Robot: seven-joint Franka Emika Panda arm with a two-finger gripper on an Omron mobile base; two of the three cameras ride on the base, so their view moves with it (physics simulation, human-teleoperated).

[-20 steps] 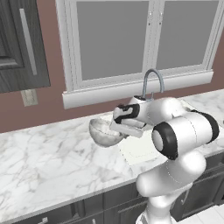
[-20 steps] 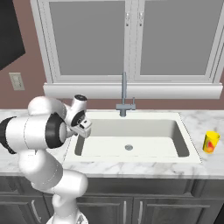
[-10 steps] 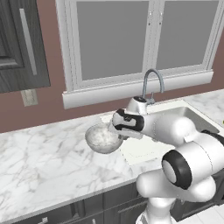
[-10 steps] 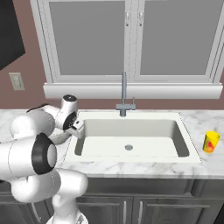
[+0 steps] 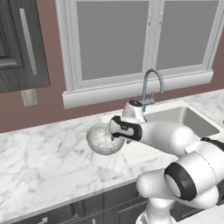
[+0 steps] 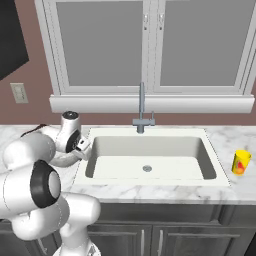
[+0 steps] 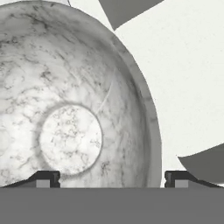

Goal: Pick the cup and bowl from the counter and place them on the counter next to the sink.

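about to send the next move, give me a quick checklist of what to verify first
1. Bowl upright on the counter, left of the sink: ok.
2. Tool straddling the bowl's rim, one fingertip inside, the other outside: ok.
3. Fingers closed on the rim: not ok, they stand wide apart.
4. Bowl placed next to the sink: ok, it sits by the basin's left edge.
5. Cup upright on the counter right of the sink: ok.
6. Bowl's base flat on the counter: cannot tell.
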